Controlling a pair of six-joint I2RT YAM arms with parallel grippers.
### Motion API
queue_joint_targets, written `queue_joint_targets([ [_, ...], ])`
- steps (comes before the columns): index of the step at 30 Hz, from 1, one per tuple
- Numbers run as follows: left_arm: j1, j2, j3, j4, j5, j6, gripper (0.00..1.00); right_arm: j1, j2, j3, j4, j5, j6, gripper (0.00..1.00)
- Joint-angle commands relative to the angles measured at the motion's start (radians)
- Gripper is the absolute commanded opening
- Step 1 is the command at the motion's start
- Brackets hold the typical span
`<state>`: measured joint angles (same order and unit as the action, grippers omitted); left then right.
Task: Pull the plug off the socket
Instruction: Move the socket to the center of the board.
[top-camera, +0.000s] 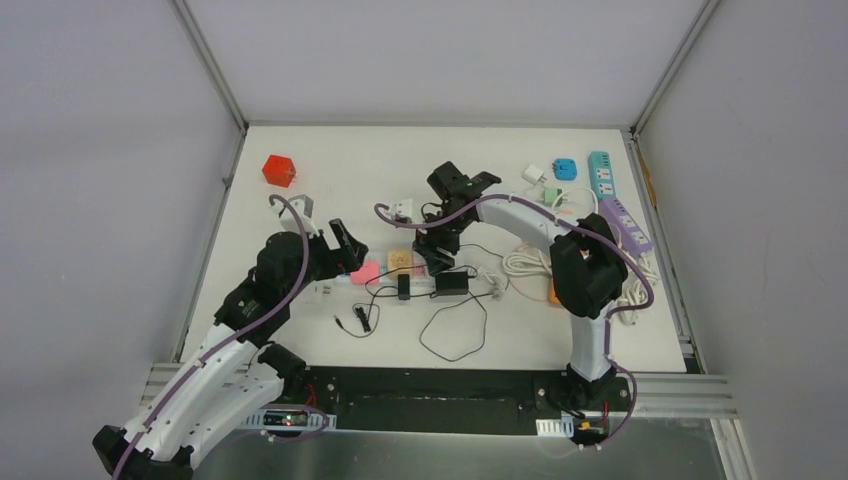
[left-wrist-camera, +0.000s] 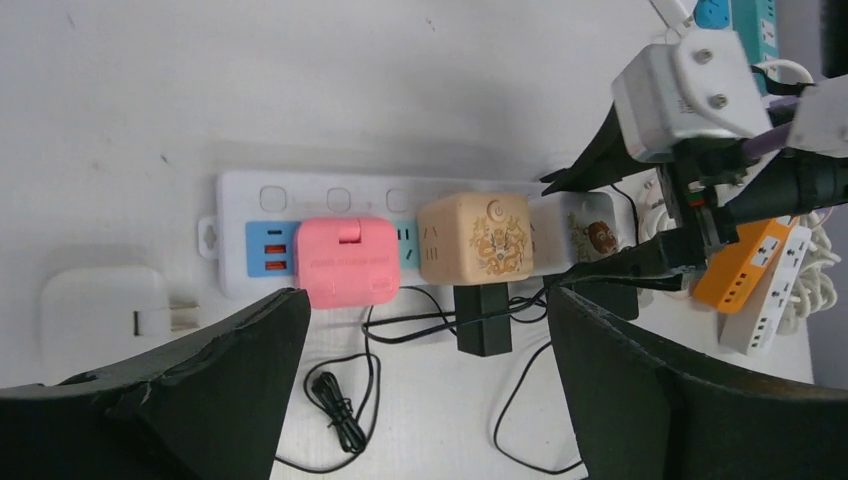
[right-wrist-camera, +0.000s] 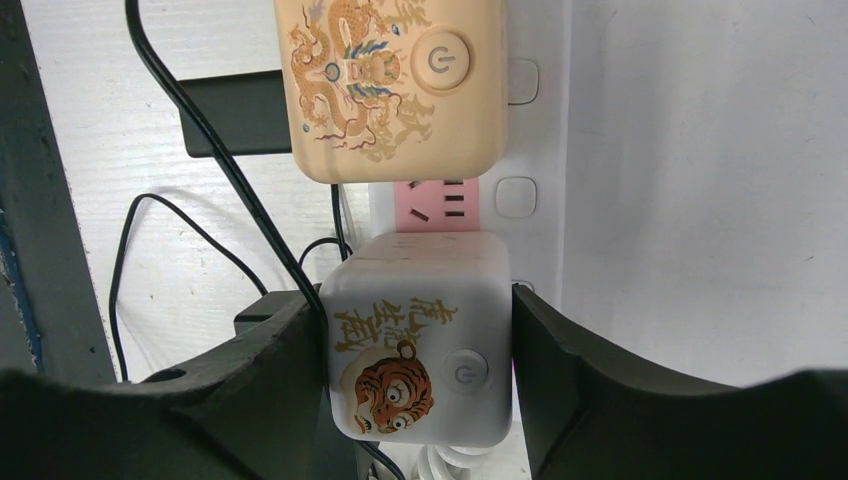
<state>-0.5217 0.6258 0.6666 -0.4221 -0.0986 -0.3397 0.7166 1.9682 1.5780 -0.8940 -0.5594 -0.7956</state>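
Observation:
A white power strip (left-wrist-camera: 232, 236) lies on the table, carrying a pink plug (left-wrist-camera: 347, 262), a beige dragon plug (left-wrist-camera: 474, 238) and a white tiger plug (right-wrist-camera: 420, 350). My right gripper (right-wrist-camera: 415, 335) is shut on the tiger plug, one finger (right-wrist-camera: 265, 365) on each side, with the plug still seated on the strip (right-wrist-camera: 535, 140) beside the dragon plug (right-wrist-camera: 390, 80). My left gripper (left-wrist-camera: 425, 305) is open and empty, hovering high above the table, behind and to the left of the pink plug. In the top view the right gripper (top-camera: 437, 255) and left gripper (top-camera: 345, 245) flank the strip (top-camera: 345, 285).
A black adapter (left-wrist-camera: 484, 320) and thin black cables (left-wrist-camera: 340, 410) lie in front of the strip. A white charger (left-wrist-camera: 100, 305) lies at its left end. A red cube (top-camera: 279, 170), a teal strip (top-camera: 601, 172), a purple strip (top-camera: 625, 222) and a coiled white cable (top-camera: 525, 262) lie around.

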Motion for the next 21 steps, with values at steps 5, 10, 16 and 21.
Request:
queue_joint_targets([
  [5,0.007,-0.024,-0.053,0.054,0.037,-0.211,0.91,-0.014,-0.09,-0.018,-0.013,0.017,-0.029,0.23],
  [10,0.008,0.01,-0.083,0.055,0.032,-0.245,0.89,-0.021,-0.083,-0.024,-0.025,0.017,-0.044,0.26],
  [16,0.008,0.029,-0.125,0.067,0.001,-0.283,0.88,-0.029,-0.074,-0.019,-0.047,0.024,-0.062,0.27],
  [21,0.007,0.045,-0.181,0.145,0.005,-0.34,0.87,-0.04,-0.071,-0.017,-0.07,0.024,-0.088,0.28],
])
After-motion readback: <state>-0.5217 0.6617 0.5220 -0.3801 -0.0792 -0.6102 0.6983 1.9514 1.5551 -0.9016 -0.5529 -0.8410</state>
